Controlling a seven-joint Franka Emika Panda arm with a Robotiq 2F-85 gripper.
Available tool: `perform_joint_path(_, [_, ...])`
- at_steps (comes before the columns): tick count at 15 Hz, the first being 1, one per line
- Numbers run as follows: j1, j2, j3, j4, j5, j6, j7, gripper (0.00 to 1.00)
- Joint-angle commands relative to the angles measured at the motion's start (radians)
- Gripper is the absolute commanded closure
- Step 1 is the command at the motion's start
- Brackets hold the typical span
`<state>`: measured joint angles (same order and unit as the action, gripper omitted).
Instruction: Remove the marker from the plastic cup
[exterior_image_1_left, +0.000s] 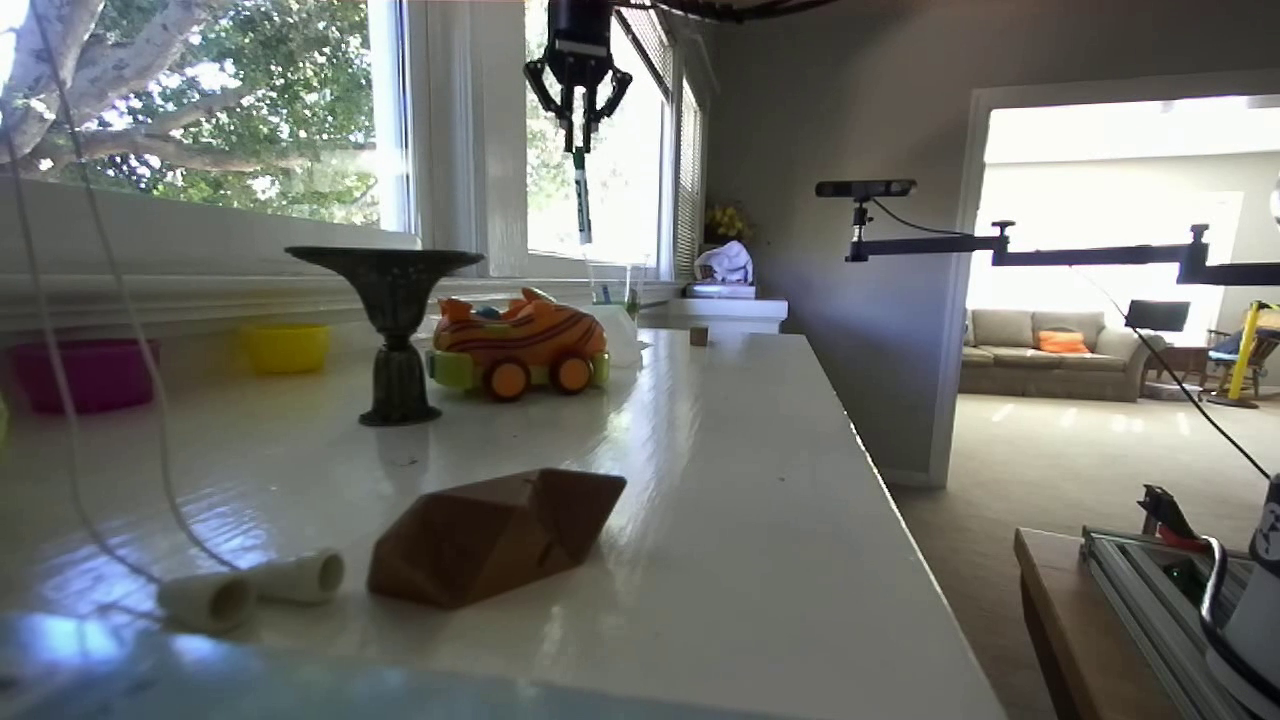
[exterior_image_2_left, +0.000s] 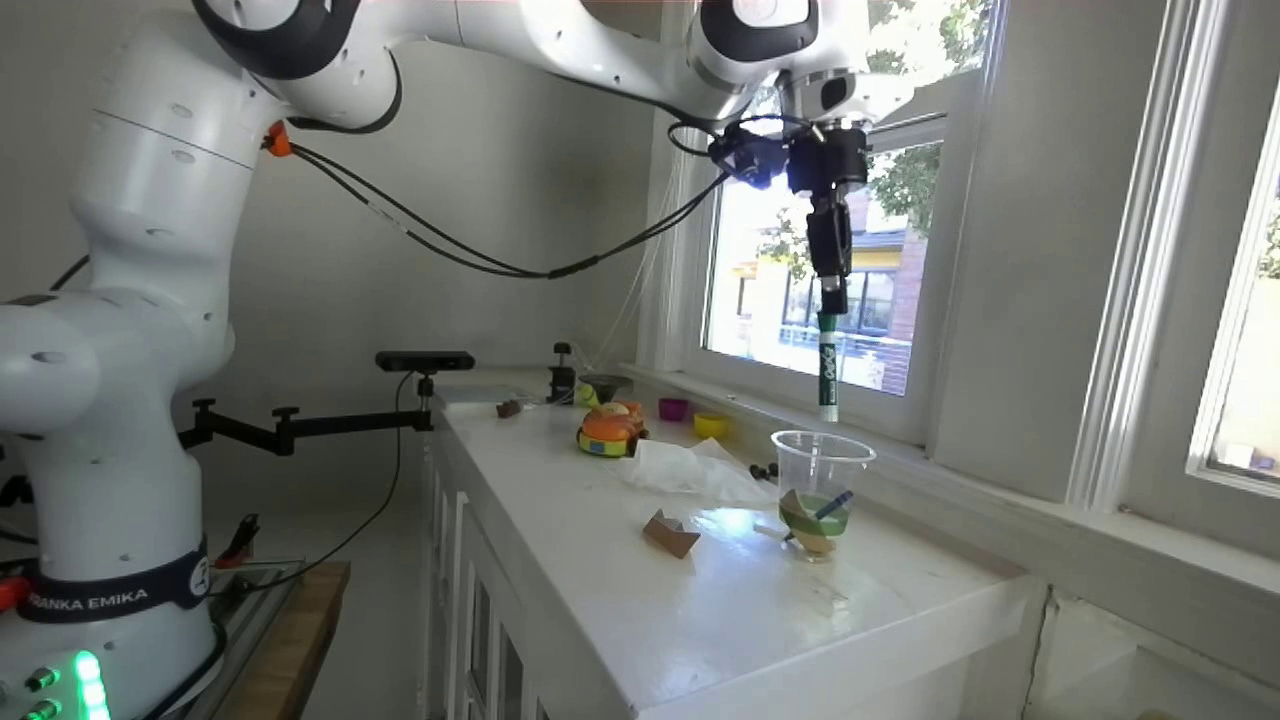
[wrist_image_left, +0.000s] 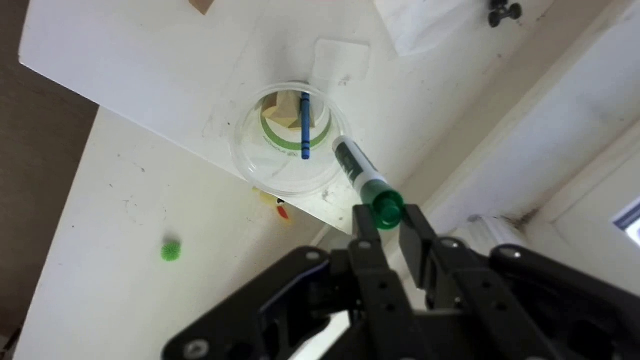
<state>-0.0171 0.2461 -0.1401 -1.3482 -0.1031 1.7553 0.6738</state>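
Grips the marker (exterior_image_2_left: 828, 366) by its green end between the jaws, nearly upright above the cup (exterior_image_2_left: 822, 478), with a crayon (wrist_image_left: 305, 126) leaning inside the cup.

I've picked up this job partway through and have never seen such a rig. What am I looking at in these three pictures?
The machine is a white jointed arm ending in a black two-fingered tool. Two pictures come from cameras standing outside the robot; the third looks down past the tool from its wrist.

The tool grips the green end of a marker. In both exterior views the marker's lower end is higher than the rim of the clear plastic cup, so it is out. The wrist view shows a blue crayon-like stick and a tan piece in the cup.

Also on the white counter are an orange toy car, a dark funnel-shaped stand and a yellow bowl.
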Motion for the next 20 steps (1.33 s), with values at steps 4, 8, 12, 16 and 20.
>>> perform_joint_path(4, [-0.039,-0.044,0.014,0.105,0.229,-0.094,-0.071,0.95])
perform_joint_path(8, [-0.144,-0.03,-0.049,0.065,0.389,-0.175,-0.074,0.95])
perform_joint_path(12, [-0.215,0.005,-0.099,0.016,0.412,-0.251,-0.009,0.95])
perform_joint_path(16, [-0.248,0.046,-0.097,0.036,0.462,-0.334,0.018,0.95])
perform_joint_path(20, [-0.257,0.07,-0.083,0.046,0.533,-0.419,0.004,0.95])
